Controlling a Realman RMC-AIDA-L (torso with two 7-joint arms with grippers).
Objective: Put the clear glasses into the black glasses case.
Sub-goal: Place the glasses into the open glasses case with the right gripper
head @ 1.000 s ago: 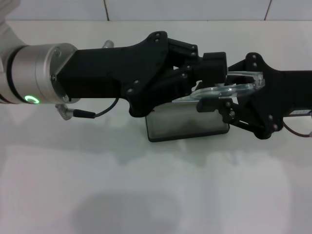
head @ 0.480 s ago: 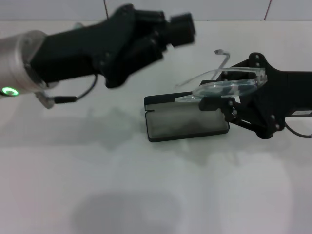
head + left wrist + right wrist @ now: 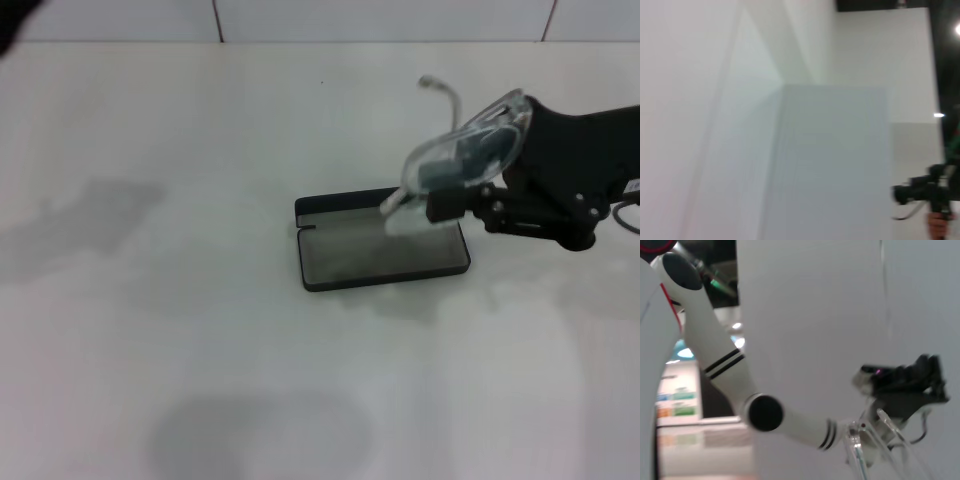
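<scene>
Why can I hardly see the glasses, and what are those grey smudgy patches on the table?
Head view: the clear glasses are see-through, so the black right claw holding them shows through above the black glasses case; the grey patches on the table look like soft shadows. Left wrist view: blurry, mostly pale surfaces, with a black device in a person's hand at the lower right. Right wrist view: blurry too, with the white left arm, its black gripper and the clear arms of the glasses.

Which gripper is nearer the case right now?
Right. The right gripper holds the glasses high above the open case's right end. The left gripper is out of the head view, well away.

A white table (image 3: 200, 330) meets a white tiled wall (image 3: 380, 18) behind.
</scene>
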